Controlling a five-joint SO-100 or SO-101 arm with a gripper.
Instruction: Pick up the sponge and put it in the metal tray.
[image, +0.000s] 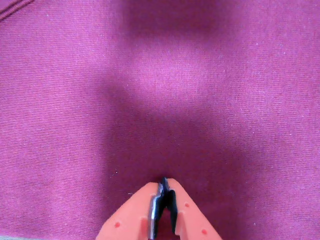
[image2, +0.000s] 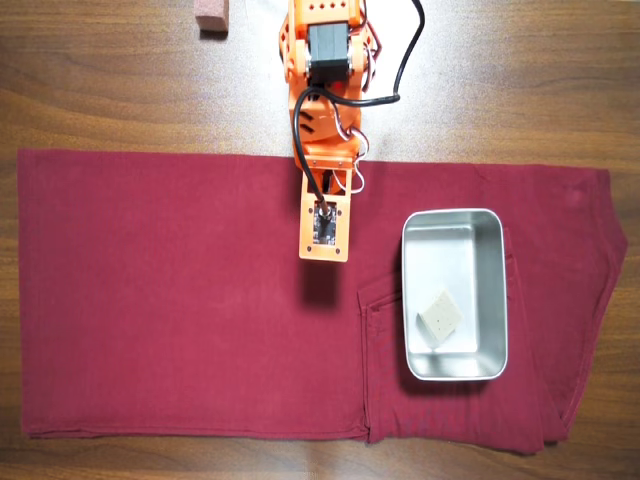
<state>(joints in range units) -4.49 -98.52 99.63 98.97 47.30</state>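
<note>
From the wrist, only dark red cloth (image: 160, 90) lies under the orange hand (image: 164, 182), its jaws closed on nothing, while from overhead the pale speckled sponge (image2: 441, 317) sits tilted inside the shiny metal tray (image2: 455, 219) on that cloth, with a pinkish-brown block (image2: 211, 15) on the wooden desk (image2: 100, 80).

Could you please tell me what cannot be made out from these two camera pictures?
- Orange two-finger gripper: wrist view's bottom edge cuts its base; overhead, the arm hides its fingertips.
- Pinkish-brown block: overhead view's top edge crops it.
- Pale speckled sponge and shiny metal tray: outside the wrist view, which shows only maroon cloth.
</note>
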